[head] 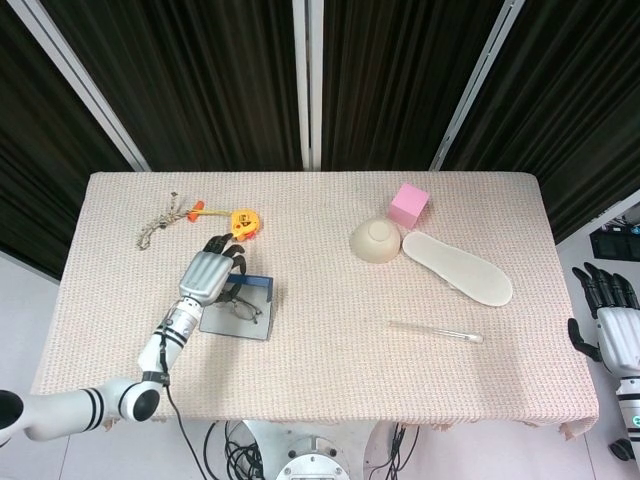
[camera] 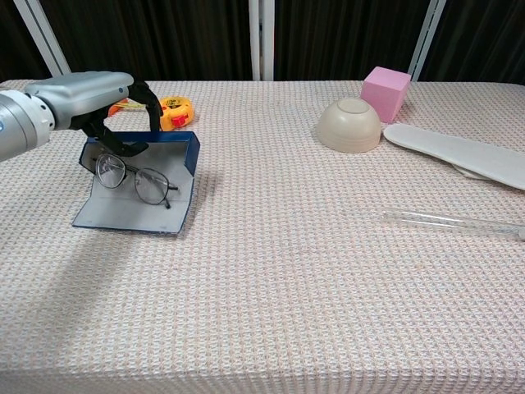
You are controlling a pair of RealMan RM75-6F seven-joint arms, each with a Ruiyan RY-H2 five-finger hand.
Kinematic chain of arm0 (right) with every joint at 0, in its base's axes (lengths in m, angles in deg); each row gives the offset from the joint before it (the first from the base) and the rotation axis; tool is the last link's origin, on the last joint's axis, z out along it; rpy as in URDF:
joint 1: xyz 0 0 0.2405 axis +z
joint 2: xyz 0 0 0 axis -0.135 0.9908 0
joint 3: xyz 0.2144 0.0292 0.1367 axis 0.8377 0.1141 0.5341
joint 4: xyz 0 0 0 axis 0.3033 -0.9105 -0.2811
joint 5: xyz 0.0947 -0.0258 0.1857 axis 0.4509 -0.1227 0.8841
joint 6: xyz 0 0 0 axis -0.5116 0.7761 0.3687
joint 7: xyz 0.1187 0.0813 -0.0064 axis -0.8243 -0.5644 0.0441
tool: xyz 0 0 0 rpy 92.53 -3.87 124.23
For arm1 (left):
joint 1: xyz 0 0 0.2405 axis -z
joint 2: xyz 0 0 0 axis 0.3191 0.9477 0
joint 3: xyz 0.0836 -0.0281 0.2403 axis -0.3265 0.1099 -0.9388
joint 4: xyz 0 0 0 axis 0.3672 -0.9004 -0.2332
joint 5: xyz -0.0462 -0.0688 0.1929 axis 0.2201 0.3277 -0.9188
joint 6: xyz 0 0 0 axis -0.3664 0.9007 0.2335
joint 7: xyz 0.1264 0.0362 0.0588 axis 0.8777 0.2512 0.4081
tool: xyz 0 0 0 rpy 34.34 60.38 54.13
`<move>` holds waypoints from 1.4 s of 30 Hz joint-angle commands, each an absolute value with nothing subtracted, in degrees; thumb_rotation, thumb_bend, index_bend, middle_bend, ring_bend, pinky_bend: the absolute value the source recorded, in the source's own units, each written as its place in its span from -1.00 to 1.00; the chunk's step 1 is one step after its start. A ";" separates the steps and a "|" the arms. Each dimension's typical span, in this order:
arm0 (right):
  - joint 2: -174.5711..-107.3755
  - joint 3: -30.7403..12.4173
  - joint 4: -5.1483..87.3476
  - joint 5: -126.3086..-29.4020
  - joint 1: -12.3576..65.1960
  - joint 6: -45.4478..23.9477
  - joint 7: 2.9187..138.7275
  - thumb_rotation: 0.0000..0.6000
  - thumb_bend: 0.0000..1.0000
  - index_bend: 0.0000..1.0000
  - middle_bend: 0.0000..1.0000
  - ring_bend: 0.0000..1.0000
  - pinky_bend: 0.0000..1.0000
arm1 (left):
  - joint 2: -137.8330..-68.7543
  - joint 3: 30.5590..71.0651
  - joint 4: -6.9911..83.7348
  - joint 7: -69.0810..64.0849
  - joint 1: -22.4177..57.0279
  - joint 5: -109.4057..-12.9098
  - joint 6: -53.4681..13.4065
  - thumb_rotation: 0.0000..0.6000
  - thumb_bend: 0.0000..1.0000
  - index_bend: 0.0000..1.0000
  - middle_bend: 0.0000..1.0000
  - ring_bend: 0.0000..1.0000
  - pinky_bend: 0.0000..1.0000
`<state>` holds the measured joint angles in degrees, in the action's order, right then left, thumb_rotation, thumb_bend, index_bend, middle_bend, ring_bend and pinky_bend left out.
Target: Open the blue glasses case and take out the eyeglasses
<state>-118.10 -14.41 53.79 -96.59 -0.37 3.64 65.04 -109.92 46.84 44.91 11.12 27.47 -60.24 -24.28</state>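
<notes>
The blue glasses case [camera: 135, 209] lies open on the table's left side, its flap flat and its tray wall standing at the back; it also shows in the head view [head: 246, 322]. Thin-rimmed eyeglasses [camera: 133, 178] lie tilted on the open flap, one lens higher than the other. My left hand [camera: 92, 94] curls down over the case's back edge and pinches the tray wall. From above, the left hand [head: 208, 274] covers the case's far left corner. My right hand [head: 606, 318] hangs beyond the table's right edge, fingers apart, holding nothing.
A yellow tape measure [camera: 174, 112] and a bit of cord [head: 160, 222] lie just behind the left hand. An upturned beige bowl [camera: 350, 125], a pink cube [camera: 386, 92], a white insole [camera: 459, 152] and a clear tube [camera: 451, 222] occupy the right half.
</notes>
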 commanded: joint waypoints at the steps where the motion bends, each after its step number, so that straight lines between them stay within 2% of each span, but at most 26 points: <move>1: -118.10 -14.39 53.80 -96.56 -0.35 3.58 65.06 1.00 -0.11 -1.00 -1.00 -1.00 -1.00 | -110.31 47.37 44.37 10.87 27.00 -60.91 -24.35 1.00 -0.20 0.13 -0.56 -0.95 -0.82; 16: -118.15 -14.44 54.04 -96.36 -0.37 3.38 65.62 1.00 -0.11 -1.00 -1.00 -1.00 -1.00 | -111.08 49.34 42.72 12.71 26.31 -59.62 -28.26 1.00 -0.20 0.09 -0.56 -0.95 -0.82; 19: -118.19 -14.48 54.08 -96.38 -0.32 3.24 65.76 1.00 -0.10 -1.00 -1.00 -1.00 -1.00 | -111.35 49.55 42.25 13.02 26.32 -59.88 -28.73 1.00 -0.25 -0.39 -0.59 -0.95 -0.82; 21: -118.23 -14.50 54.10 -96.40 -0.31 3.21 65.85 1.00 -0.10 -1.00 -1.00 -1.00 -1.00 | -111.75 49.72 41.60 13.33 26.26 -60.13 -28.65 1.00 -0.36 -0.70 -0.61 -0.95 -0.83; 22: -118.23 -14.50 54.09 -96.38 -0.31 3.21 65.86 1.00 -0.10 -1.00 -1.00 -1.00 -1.00 | -111.90 49.77 41.33 13.70 26.21 -60.09 -28.57 1.00 -0.51 -0.86 -0.63 -0.96 -0.83; 24: -118.22 -14.49 54.09 -96.34 -0.36 3.26 65.80 1.00 -0.10 -1.00 -1.00 -1.00 -1.00 | -112.23 49.99 40.93 14.78 26.12 -59.57 -28.45 1.00 -0.76 -0.97 -0.65 -0.95 -0.82; 26: -118.19 -14.45 54.01 -96.33 -0.43 3.40 65.65 1.00 -0.10 -1.00 -1.00 -1.00 -1.00 | -112.27 50.43 41.10 14.77 25.87 -59.34 -28.27 1.00 -0.87 -0.99 -0.66 -0.95 -0.82; 32: -118.14 -14.37 53.87 -96.33 -0.45 3.46 65.38 1.00 -0.10 -1.00 -1.00 -1.00 -1.00 | -109.79 50.82 45.55 16.32 24.34 -59.56 -25.91 1.00 -0.89 -0.97 -0.71 -0.96 -0.81; 35: -118.11 -14.30 53.90 -96.54 -0.34 3.54 65.38 1.00 -0.10 -1.00 -1.00 -1.00 -1.00 | -105.57 49.93 52.05 18.08 23.11 -58.42 -26.10 1.00 -0.82 -0.76 -0.73 -0.96 -0.81; 37: -118.10 -14.18 53.95 -96.58 -0.26 3.59 65.32 1.00 -0.10 -1.00 -1.00 -1.00 -1.00 | -101.88 48.94 57.20 19.44 22.58 -56.05 -27.85 1.00 -0.75 -0.70 -0.72 -0.96 -0.81; 42: -118.41 -14.12 54.02 -96.95 -0.18 3.97 65.52 1.00 -0.10 -1.00 -1.00 -1.00 -1.00 | -96.95 46.50 64.39 22.56 22.26 -50.65 -30.49 1.00 -0.71 -0.66 -0.72 -0.96 -0.82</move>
<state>-118.39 -14.10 54.01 -96.93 -0.19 3.96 65.51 -99.47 48.06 61.37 20.62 22.92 -53.28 -29.06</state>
